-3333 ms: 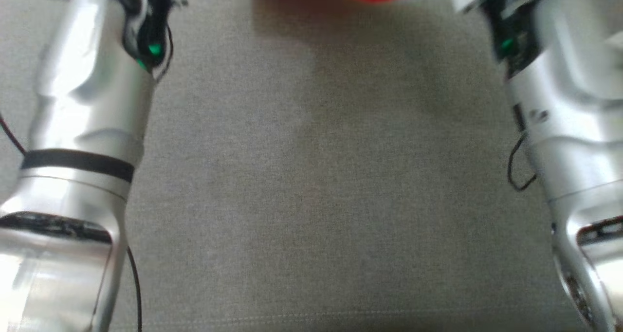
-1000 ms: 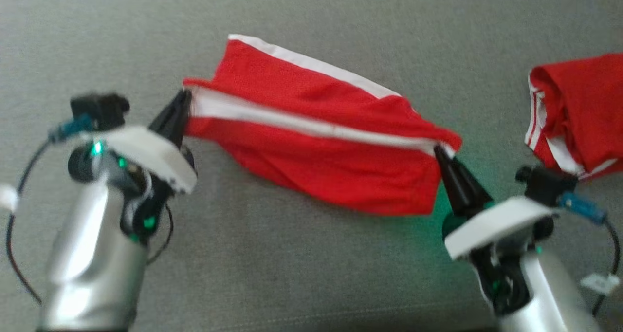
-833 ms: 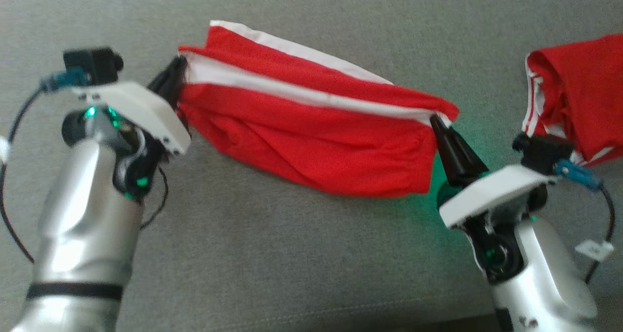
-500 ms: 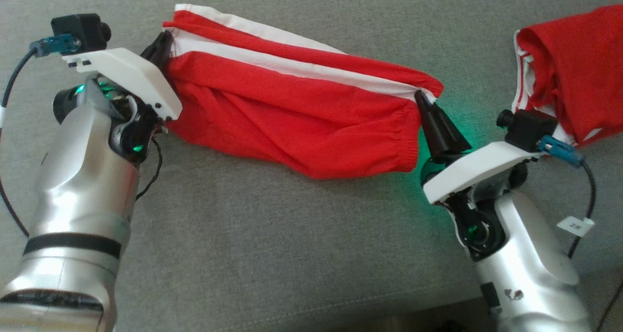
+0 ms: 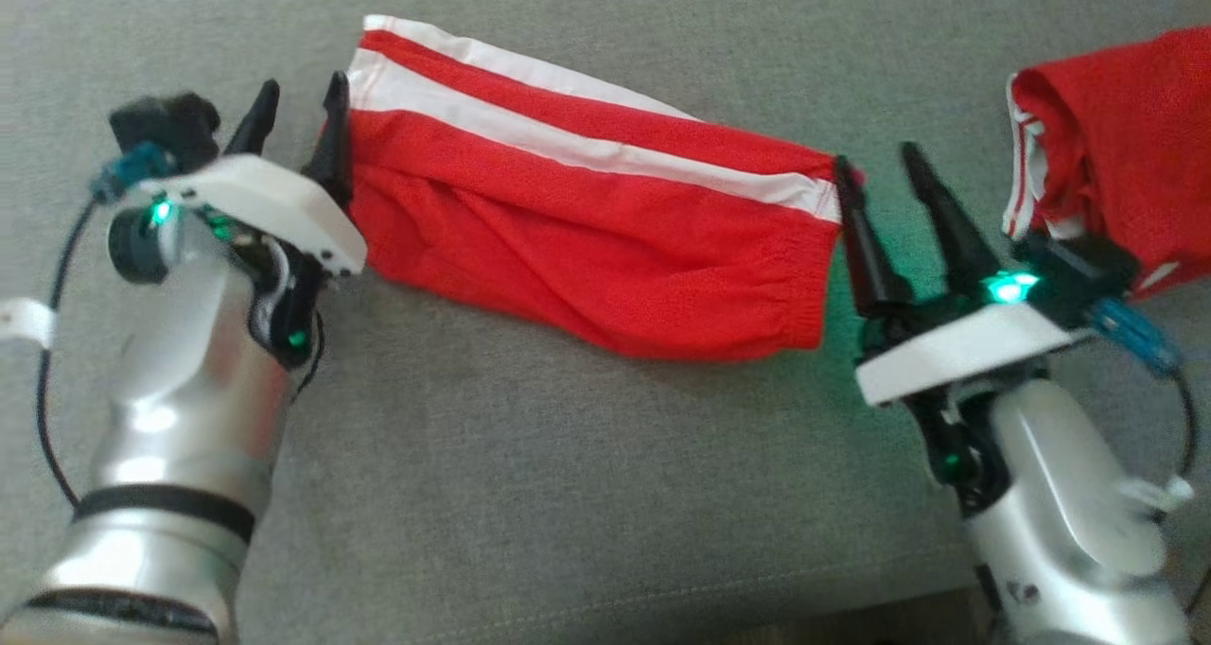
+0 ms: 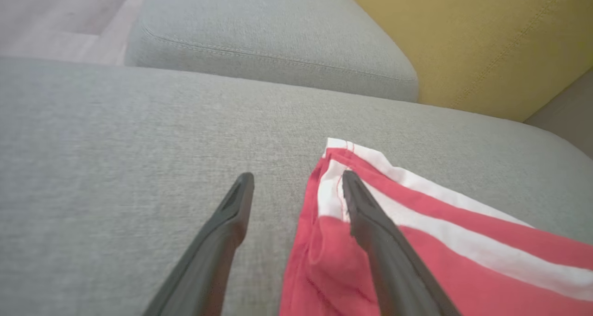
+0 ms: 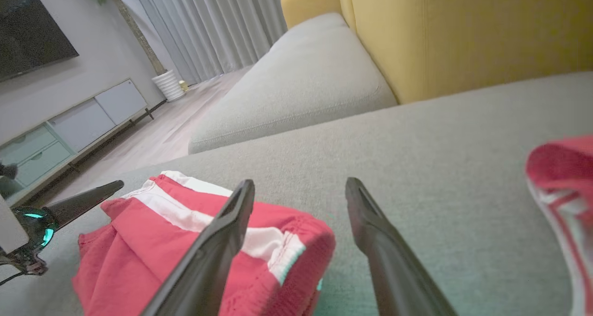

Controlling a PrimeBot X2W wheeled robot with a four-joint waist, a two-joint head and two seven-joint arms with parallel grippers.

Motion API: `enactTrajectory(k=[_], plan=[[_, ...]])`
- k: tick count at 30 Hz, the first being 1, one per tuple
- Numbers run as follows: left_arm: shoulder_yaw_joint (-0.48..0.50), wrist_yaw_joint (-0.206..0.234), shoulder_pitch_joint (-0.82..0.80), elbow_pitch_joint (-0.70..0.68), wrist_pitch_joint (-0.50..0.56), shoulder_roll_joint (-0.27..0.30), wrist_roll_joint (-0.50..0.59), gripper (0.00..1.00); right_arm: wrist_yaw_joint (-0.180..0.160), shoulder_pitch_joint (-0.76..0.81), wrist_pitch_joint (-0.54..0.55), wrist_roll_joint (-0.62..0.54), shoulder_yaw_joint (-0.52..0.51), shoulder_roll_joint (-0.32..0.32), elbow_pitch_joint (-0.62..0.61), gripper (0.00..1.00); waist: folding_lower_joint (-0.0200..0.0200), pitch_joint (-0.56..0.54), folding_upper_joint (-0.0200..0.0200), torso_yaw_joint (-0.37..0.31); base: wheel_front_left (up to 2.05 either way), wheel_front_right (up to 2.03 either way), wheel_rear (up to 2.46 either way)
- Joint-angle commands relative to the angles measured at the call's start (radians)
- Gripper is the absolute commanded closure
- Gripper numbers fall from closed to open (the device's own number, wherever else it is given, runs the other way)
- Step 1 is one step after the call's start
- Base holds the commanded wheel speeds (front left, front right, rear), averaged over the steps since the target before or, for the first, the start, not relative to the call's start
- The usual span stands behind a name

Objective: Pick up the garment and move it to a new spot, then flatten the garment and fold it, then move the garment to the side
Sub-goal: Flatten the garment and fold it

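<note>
- The left claw [image 5: 303, 106] and right claw [image 5: 875, 167] both stand apart, gripping nothing.
- The garment [image 5: 587, 238] lies between them, apparently folded.
- Likely remaining: moving it aside.

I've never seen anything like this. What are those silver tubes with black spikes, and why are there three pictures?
It is a two-armed robot. One picture comes from a camera on its head, looking down at a grey sofa seat. The silver tubes are its arms; the black spikes are the fingers of its left pincer and right pincer. The other two pictures come from cameras on each wrist, looking along those fingers. A red garment with white stripes lies between the pincers. Both are open and hold nothing. A second red garment lies further right.
</note>
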Motion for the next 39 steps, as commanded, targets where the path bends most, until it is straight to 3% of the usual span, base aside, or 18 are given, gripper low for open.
enactTrajectory(k=[1,9,16,25,39], plan=[[0.017,0.025,0.017,-0.07,-0.023,0.036,0.031,0.0,-0.001,0.044,-0.026,-0.061,-0.025,-0.004,-0.069,0.0,0.0,-0.019,0.0,0.021,0.0,0.0,0.0],[0.091,0.169,0.266,-0.528,-0.029,0.057,0.199,0.0,-0.001,0.164,-0.019,-0.289,-0.168,0.023,-0.262,0.0,0.0,-0.079,0.0,0.056,0.0,0.0,0.0],[0.105,0.221,0.506,-0.763,-0.029,0.061,0.274,0.0,-0.001,0.265,0.026,-0.356,-0.21,0.044,-0.344,0.0,0.0,-0.139,0.0,0.077,0.0,0.0,0.0],[0.104,0.242,0.655,-0.841,-0.029,0.066,0.274,0.0,-0.001,0.352,0.063,-0.37,-0.231,0.058,-0.384,0.0,0.0,-0.188,0.0,0.096,0.0,0.0,0.0],[0.093,0.241,0.66,-0.837,-0.013,0.072,0.256,0.0,-0.001,0.365,0.078,-0.359,-0.239,0.067,-0.394,0.0,0.0,-0.193,0.0,0.1,0.0,0.0,0.0]])
